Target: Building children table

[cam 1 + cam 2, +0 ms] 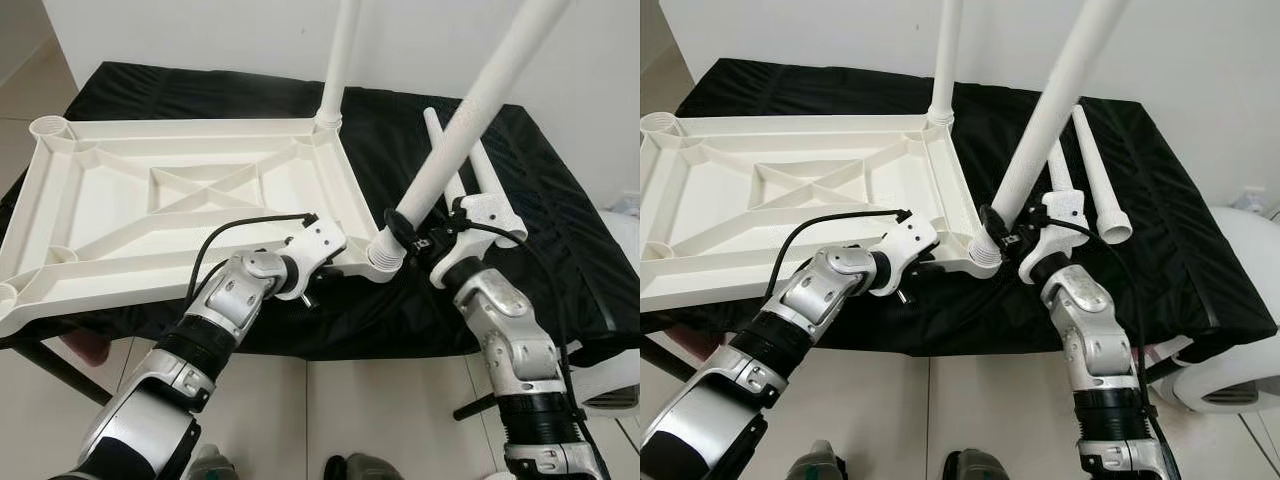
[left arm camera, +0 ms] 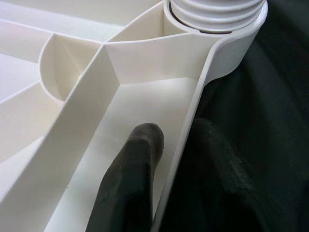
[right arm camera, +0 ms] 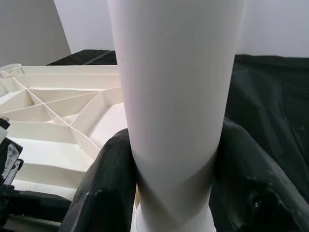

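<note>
While the tabletop (image 1: 180, 200) lies upside down on the black cloth (image 1: 560, 240), your right gripper (image 1: 415, 238) is closed round the leg (image 1: 455, 130) at the near corner socket, and that leg leans, so straighten it before turning. Left wrist view: your left gripper (image 2: 166, 159) pinches the tabletop's rim just beside the threads (image 2: 217, 14); hold firm. Right wrist view: both fingers (image 3: 108, 183) hug the leg; twist gently.

Right pincer (image 1: 408, 236) grips a tilted white leg (image 1: 470, 120) at the upturned tabletop's (image 1: 150, 200) corner.
</note>
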Controlling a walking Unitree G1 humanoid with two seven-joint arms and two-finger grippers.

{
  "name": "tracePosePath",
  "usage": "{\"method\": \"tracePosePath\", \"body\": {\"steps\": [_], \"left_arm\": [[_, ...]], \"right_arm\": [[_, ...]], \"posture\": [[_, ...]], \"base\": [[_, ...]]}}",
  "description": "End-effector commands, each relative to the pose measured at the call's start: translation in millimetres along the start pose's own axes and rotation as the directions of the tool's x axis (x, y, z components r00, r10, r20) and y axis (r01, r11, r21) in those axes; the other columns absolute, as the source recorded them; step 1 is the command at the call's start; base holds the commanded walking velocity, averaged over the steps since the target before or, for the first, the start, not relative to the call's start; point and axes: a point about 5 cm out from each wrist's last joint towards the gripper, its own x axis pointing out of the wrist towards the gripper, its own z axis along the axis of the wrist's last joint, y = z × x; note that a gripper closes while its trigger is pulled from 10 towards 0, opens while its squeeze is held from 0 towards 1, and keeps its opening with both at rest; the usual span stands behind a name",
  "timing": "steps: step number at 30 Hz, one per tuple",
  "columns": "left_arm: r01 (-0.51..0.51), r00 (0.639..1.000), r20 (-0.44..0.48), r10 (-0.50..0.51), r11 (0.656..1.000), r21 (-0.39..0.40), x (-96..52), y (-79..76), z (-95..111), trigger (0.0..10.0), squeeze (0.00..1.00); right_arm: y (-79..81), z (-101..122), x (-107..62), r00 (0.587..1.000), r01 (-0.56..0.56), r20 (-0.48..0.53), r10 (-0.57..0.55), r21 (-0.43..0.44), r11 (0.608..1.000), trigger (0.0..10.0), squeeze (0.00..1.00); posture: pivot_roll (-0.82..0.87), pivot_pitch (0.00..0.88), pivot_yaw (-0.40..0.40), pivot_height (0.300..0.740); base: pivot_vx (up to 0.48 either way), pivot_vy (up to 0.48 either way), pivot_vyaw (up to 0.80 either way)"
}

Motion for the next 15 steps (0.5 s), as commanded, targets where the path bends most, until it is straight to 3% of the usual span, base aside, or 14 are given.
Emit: {"method": "tracePosePath", "body": {"steps": [1, 9, 15], "left_arm": [[-0.048, 0.999, -0.011, 0.048, 0.999, 0.022, -4.4, 9.4, 1, 10.0, 0.0], [-0.056, 0.998, -0.012, 0.056, 0.998, 0.021, -7.1, 11.4, 1, 10.0, 0.0], [-0.053, 0.999, -0.009, 0.054, 0.998, 0.025, -6.9, 10.6, 2, 10.0, 0.0]], "right_arm": [[-0.8, -20, -3.3, 0.996, 0.003, -0.094, -0.002, 0.01, 1.0, 10.0, 0.0], [5.1, -26, -6.1, 0.995, -0.018, -0.101, 0.021, 0.026, 0.999, 10.0, 0.0], [2.0, -34, -8.0, 0.99, 0.027, -0.14, -0.017, 0.07, 0.997, 10.0, 0.0]], "posture": [[0.03, 0.045, -0.081, 0.74], [0.03, 0.049, -0.081, 0.74], [0.03, 0.052, -0.077, 0.74]], "base": [[0.0, 0.0, 0.0], [0.0, 0.0, 0.0], [0.0, 0.0, 0.0]]}}
